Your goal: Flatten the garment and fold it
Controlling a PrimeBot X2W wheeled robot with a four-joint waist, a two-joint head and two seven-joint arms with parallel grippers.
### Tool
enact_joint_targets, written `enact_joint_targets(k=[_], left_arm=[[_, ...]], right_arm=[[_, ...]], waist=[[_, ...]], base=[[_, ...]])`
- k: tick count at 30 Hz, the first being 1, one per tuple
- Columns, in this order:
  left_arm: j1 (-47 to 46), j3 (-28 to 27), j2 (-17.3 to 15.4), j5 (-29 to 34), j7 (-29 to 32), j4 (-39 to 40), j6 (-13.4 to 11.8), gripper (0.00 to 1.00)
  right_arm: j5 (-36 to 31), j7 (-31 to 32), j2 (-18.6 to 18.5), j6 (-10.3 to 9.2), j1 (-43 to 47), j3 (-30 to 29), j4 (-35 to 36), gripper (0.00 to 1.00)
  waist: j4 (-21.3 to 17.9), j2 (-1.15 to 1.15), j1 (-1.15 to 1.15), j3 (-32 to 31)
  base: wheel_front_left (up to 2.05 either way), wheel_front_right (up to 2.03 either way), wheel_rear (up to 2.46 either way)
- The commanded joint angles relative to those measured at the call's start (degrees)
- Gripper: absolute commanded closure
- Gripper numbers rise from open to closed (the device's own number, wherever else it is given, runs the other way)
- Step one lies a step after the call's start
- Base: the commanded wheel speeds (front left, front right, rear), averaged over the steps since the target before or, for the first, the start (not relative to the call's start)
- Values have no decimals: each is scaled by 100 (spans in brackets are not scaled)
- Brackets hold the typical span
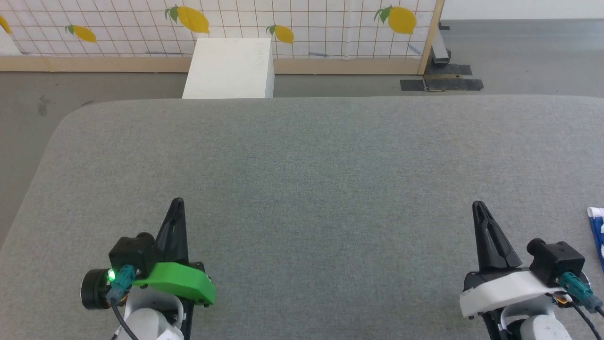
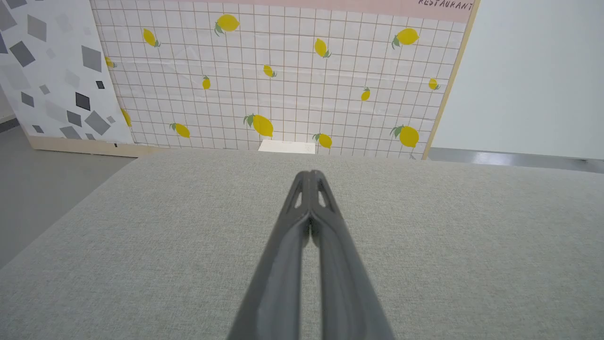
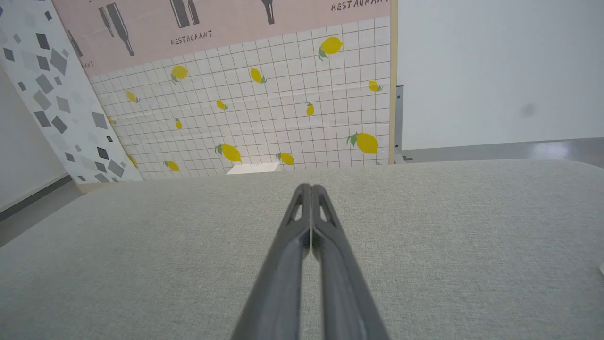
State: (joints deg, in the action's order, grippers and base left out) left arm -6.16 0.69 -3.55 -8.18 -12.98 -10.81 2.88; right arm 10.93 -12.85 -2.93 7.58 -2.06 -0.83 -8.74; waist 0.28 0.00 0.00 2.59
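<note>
Both pincers are closed. The left gripper [image 1: 177, 204] sits at the lower left of the head view with its two dark fingers pressed together into one point. The right gripper [image 1: 479, 206] mirrors it at the lower right, its fingers likewise meeting at the tip. Seen from the left wrist, the fingers [image 2: 325, 198] touch along their upper length, with only a thin slit between them lower down. From the right wrist the same holds for that arm's fingers [image 3: 324, 208]. Each gripper points toward the far edge of the table [image 1: 330, 156], a broad surface covered in grey woven cloth with rounded far corners, and the two are well apart from each other.

The garment [image 1: 597, 233] shows as a sliver of bright blue fabric with white trim at the right edge of the head view. It lies on the table to the right of the right gripper, near it but not touching. The rest of it is cut off by the frame, so I cannot tell how it is spread or bunched.

A green cover [image 1: 181, 283] wraps the left wrist and a white cover [image 1: 500, 293] the right. Beyond the table's far edge a white box [image 1: 229, 68] stands on the grey floor [image 1: 519, 56], in front of a lemon-print panel [image 1: 321, 28] with a wooden frame. Strips of black tape [image 1: 443, 84] lie on the floor by the panel's right post
</note>
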Motion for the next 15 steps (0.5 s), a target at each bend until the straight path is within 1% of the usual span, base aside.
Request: enact_joint_targets(k=[1, 15], left_arm=[[65, -7, 10, 65, 40, 36, -31, 100], [136, -15, 17, 162, 202, 170, -64, 100]], right_arm=[[-61, 33, 2, -1, 30, 4, 52, 100], [-194, 194, 2, -2, 52, 15, 158, 100]], waist=[[0, 0, 0, -4], [-4, 0, 0, -37]], base=[[0, 0, 0], [0, 0, 0]])
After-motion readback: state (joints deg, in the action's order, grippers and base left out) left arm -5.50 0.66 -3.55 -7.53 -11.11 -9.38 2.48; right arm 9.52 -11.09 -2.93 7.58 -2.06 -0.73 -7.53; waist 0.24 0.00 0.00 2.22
